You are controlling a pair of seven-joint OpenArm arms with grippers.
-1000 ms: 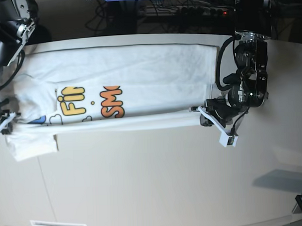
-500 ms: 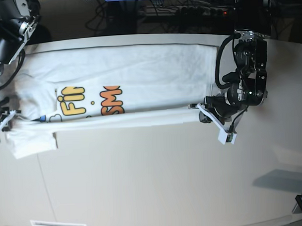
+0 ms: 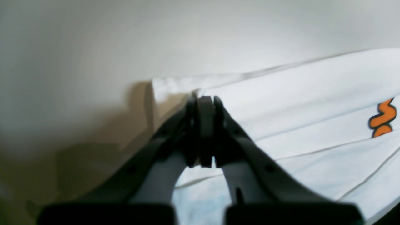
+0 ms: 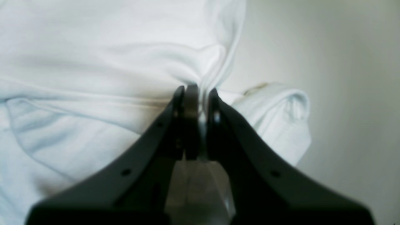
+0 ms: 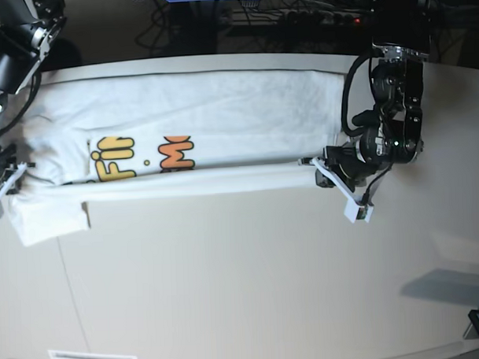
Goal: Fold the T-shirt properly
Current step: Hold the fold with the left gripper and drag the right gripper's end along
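Carried farther over the print, the T-shirt fold stays pinched by both closed pincers, left and right.

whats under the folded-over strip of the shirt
More of the T-shirt: the folded strip covers the lower part of the orange and yellow lettering. The table beneath is hidden.

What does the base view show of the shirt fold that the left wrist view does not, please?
Only the base view shows the whole T-shirt stretched along the table, its near edge lifted as a long fold between both hands, with the right hand at the sleeve end. Only the left wrist view shows the left hand shut on the cloth edge up close. Both show the white cloth, orange lettering and pale table.
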